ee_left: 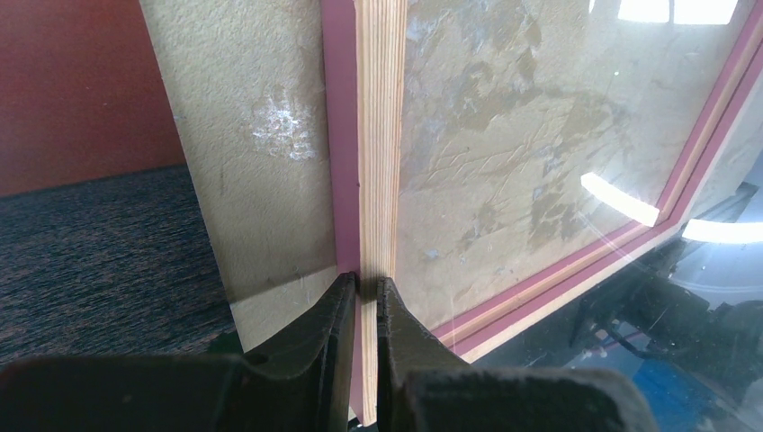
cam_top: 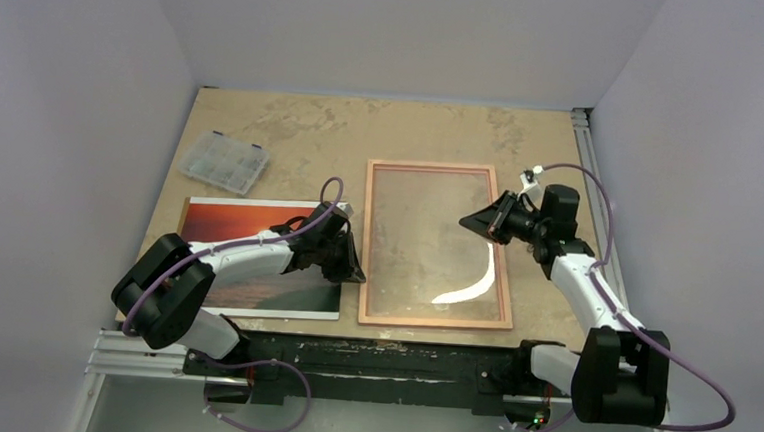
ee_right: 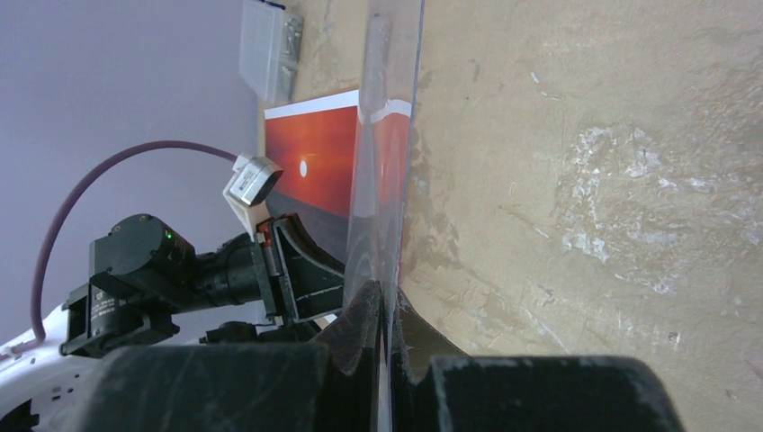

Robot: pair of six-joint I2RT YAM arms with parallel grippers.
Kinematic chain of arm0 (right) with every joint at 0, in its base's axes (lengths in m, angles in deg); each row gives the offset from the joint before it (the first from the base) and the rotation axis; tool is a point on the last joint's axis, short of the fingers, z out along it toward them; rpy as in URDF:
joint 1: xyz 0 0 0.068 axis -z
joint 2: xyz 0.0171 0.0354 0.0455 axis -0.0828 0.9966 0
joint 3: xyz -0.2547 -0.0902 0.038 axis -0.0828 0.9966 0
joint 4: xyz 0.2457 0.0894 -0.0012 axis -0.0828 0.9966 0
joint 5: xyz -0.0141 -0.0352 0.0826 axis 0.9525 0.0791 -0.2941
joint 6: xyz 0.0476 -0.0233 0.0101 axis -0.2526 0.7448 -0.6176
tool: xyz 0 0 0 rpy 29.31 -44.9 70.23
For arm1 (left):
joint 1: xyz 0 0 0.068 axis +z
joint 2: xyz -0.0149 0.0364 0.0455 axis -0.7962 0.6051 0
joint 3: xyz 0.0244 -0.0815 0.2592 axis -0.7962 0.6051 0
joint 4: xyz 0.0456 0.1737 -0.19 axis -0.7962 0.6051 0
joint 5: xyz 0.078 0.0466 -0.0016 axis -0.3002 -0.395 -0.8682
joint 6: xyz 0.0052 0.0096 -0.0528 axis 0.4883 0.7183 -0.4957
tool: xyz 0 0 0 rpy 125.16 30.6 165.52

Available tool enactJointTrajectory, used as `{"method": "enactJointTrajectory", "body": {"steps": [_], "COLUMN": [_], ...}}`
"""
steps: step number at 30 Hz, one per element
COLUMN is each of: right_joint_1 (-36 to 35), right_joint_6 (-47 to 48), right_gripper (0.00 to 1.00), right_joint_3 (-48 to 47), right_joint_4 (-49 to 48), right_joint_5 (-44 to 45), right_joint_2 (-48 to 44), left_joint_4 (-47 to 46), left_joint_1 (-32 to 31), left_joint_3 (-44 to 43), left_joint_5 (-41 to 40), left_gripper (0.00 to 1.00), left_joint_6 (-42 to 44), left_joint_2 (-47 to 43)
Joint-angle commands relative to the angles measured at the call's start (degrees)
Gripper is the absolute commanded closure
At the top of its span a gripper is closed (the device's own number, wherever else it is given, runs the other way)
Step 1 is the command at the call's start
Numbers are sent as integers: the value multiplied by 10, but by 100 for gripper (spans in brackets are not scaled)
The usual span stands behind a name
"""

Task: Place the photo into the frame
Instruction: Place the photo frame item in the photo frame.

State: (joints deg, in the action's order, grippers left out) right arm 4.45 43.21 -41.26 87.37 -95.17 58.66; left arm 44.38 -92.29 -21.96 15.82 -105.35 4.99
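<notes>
From above, the frame (cam_top: 439, 245) lies flat in the middle of the worktop (cam_top: 413, 128). The photo (cam_top: 258, 218) lies face up just to the left of it, and the left arm (cam_top: 245, 258) reaches across the photo and hides part of it. The left tool (cam_top: 354, 272) is at the left side of the frame. The right tool (cam_top: 466, 222) is over the right side of the frame, above the clear pane (cam_top: 427, 229), which has a bent white shine on it. A small plastic box (cam_top: 224, 161) sits far back on the left. In the left wrist view, the left tool (ee_left: 364, 288) is closed tight on the thin wood side of the frame (ee_left: 378, 135), with one finger on each side. The red and dark photo (ee_left: 81, 135) is on the left, apart from the frame, with bare worktop (ee_left: 252, 135) between them. In the right wrist view, the right tool (ee_right: 385, 301) is pinched shut on the edge of the clear pane (ee_right: 382, 135), which is seen from its thin side. The photo (ee_right: 310, 171), with its little white sun, shows behind the pane, and so does the plastic box (ee_right: 265, 45).
</notes>
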Motion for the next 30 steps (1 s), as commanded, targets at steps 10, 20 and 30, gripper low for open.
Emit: {"method": "enactJointTrajectory", "body": {"steps": [10, 20, 30], "right_joint_1": [-10, -10, -10], "right_joint_6": [77, 94, 134], "right_gripper": [100, 100, 100], "right_joint_3": [-9, -15, -40], "right_joint_4": [75, 63, 110], "right_joint_5": [19, 15, 32], "right_joint_2": [-1, 18, 24], "left_joint_4": [11, 22, 33], "left_joint_1": [-32, -35, -41], "left_joint_3": [18, 11, 4], "left_joint_5": [-39, -40, -47], "left_gripper": [100, 100, 100], "left_joint_6": [16, 19, 21], "left_joint_2": [58, 61, 61]}}
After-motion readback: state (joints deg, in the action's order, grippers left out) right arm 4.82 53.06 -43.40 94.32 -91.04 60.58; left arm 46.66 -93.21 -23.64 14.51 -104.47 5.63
